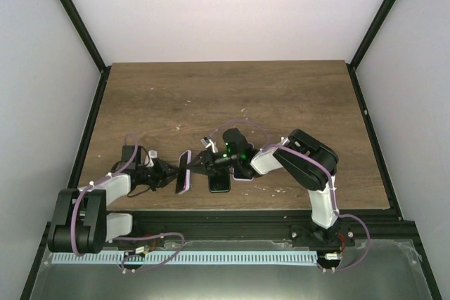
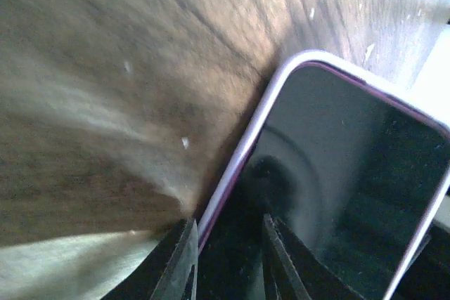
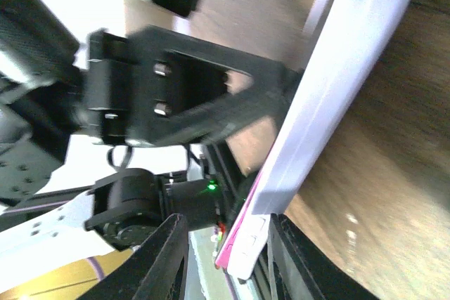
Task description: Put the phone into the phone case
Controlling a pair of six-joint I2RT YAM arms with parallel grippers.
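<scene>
While the two arms meet close to the near edge of the table (image 1: 232, 96), left of its middle, the phone case (image 1: 184, 172) stands tilted on its long edge between them. The left gripper (image 1: 167, 175) has its fingers (image 2: 179, 268) narrow on one rim of the case. The right gripper (image 1: 203, 163) is at the opposite side, its fingers (image 3: 163, 258) narrow around the pale edge.

Inside the lavender rim there is a dark glossy face, which I judge to be the phone (image 2: 337, 173), seated at least at the visible corner; the other corners are hidden. Another dark flat slab (image 1: 219, 183) lies on the table just beside, and I cannot tell what it is.

The step in hand seems to be seating the phone. The next move calls for even pressure along the rim, with one gripper steadying the case so it does not twist.
</scene>
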